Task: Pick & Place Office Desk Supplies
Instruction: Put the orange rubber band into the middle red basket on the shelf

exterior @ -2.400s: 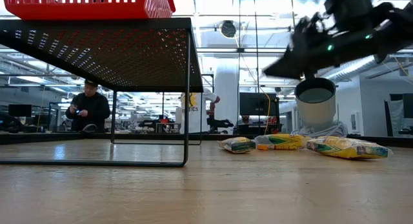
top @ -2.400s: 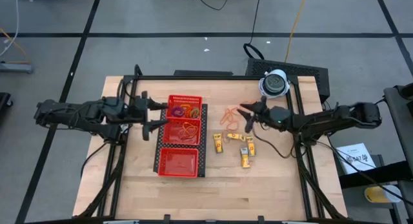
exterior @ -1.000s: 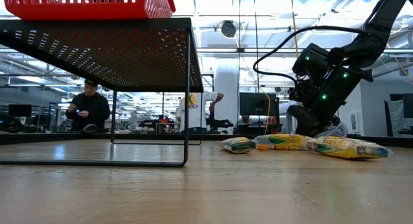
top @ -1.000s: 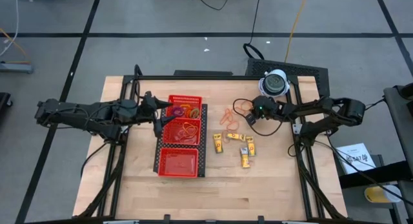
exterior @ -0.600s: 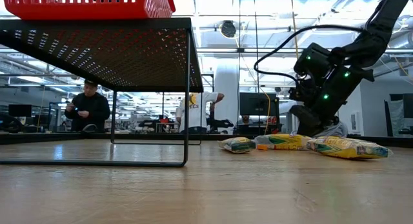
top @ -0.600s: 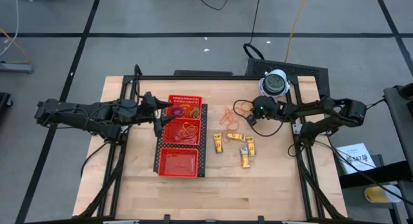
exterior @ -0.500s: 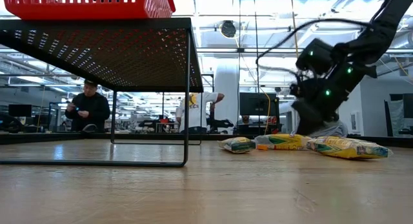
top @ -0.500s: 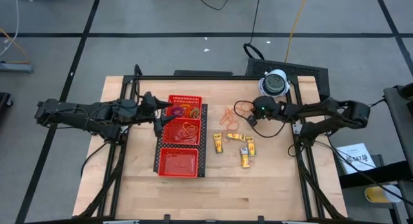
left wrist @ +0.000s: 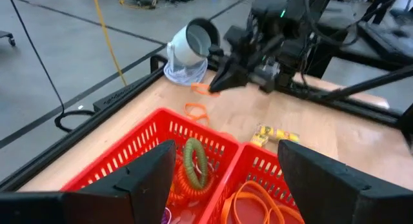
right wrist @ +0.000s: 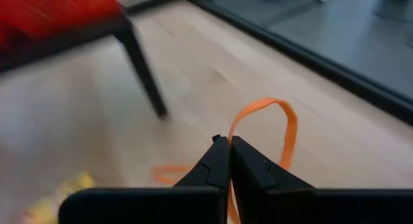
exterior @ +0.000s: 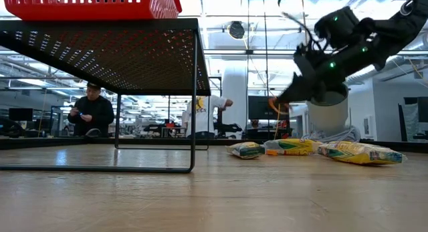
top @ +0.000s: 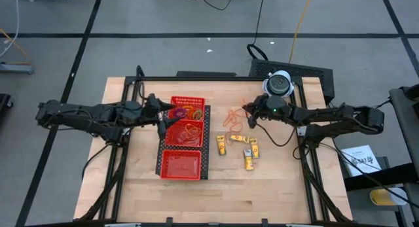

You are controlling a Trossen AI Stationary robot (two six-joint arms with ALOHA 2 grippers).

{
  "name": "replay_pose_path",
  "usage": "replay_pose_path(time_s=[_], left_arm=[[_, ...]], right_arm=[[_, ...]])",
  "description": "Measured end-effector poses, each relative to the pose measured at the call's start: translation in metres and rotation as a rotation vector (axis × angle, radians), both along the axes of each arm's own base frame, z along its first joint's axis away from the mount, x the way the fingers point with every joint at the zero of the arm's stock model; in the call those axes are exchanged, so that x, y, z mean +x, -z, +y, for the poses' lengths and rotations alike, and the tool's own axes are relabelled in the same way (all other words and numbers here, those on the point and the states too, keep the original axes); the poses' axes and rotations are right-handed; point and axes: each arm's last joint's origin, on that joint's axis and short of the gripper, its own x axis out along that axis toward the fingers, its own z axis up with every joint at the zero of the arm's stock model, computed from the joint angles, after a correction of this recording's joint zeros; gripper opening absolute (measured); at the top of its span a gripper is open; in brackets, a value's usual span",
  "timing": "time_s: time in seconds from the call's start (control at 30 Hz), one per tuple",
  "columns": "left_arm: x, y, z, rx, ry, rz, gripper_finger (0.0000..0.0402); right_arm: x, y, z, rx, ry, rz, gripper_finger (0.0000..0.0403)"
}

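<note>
High view: my right hand (top: 247, 109) hangs over open bench (top: 262, 181) beside the loose orange bands (top: 231, 118); my left hand (top: 159, 114) is at the red tray's (top: 181, 167) edge.

Right wrist view: fingers clenched on an orange rubber band (right wrist: 271, 130), lifted clear.

Left wrist view: left fingers spread.

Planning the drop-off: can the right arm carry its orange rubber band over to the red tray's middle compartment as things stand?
Probably yes. The right gripper is shut on the orange rubber band, lifted above the table, with open tabletop toward the red tray. The left gripper at the tray's edge may crowd it.

A red mesh tray (top: 184, 139) sits on a black stand on the wooden table (top: 275, 188), a white-grey dome (top: 279, 84) at the far right corner
</note>
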Motion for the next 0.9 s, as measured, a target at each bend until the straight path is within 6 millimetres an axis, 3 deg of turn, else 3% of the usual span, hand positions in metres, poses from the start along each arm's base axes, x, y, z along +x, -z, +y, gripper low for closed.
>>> replay_pose_path(time_s=[0.23, 0.67, 0.9], left_arm=[[0.013, 0.008, -0.001, 0.010, 0.003, 0.032, 0.0285], [0.041, 0.026, -0.003, 0.047, 0.015, 0.098, 0.0285], [0.048, 0.025, -0.004, 0.088, 0.029, 0.062, 0.0285]], right_arm=[[0.009, -0.017, 0.009, -0.033, -0.149, -0.182, 0.0001], [0.016, -0.033, 0.027, -0.070, -0.297, -0.339, 0.0000], [0.019, -0.043, 0.044, -0.143, -0.521, -0.434, 0.0000]])
